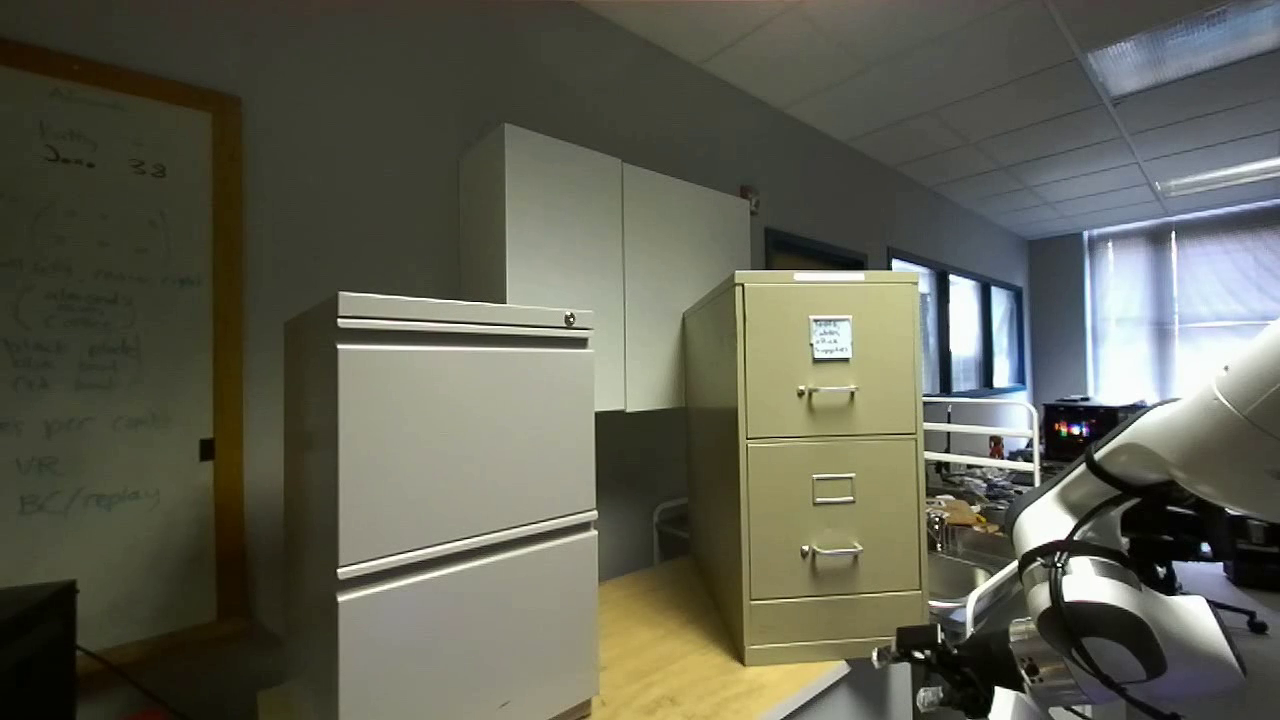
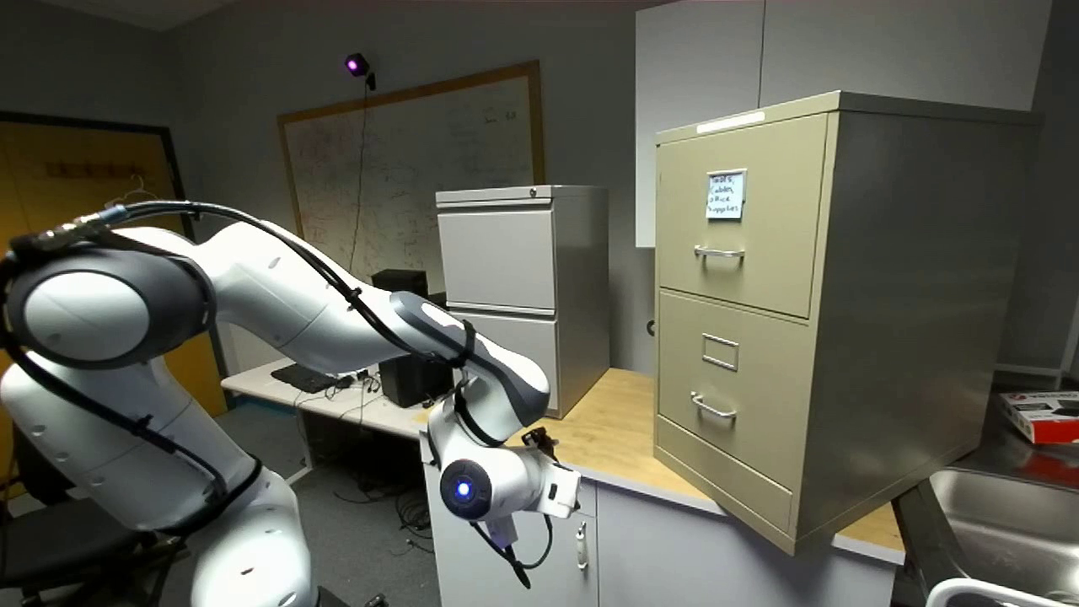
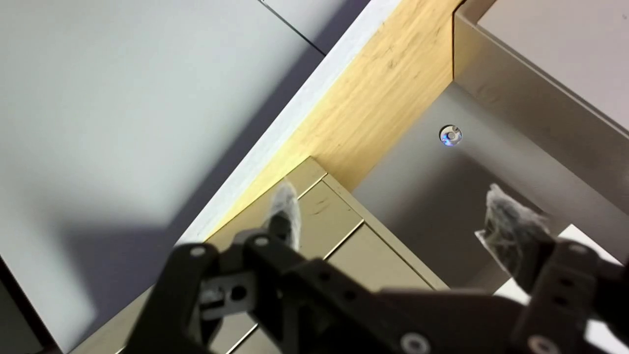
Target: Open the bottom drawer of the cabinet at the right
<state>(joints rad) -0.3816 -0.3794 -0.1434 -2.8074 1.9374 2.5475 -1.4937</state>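
The tan cabinet (image 1: 715,480) stands on the counter in both exterior views (image 2: 910,295). Its bottom drawer (image 1: 780,520) is shut, with an empty label holder and a metal pull (image 1: 835,551); the drawer (image 2: 767,379) and pull (image 2: 713,406) also show in an exterior view. The upper drawer with the white card is shut too. My gripper (image 1: 905,677) is open and empty, low near the cabinet's base, below the pull and apart from it. In the wrist view my gripper (image 3: 393,201) has its fingers wide apart; part of the bottom drawer (image 3: 378,260) shows, its pull hidden.
A pale grey lateral cabinet (image 1: 465,430) stands on the wooden counter (image 1: 650,620) beside the tan cabinet. The counter's front edge and grey cupboard doors (image 2: 716,548) lie below. A sink (image 2: 1011,523) and a white rail (image 1: 980,430) are on the tan cabinet's far side.
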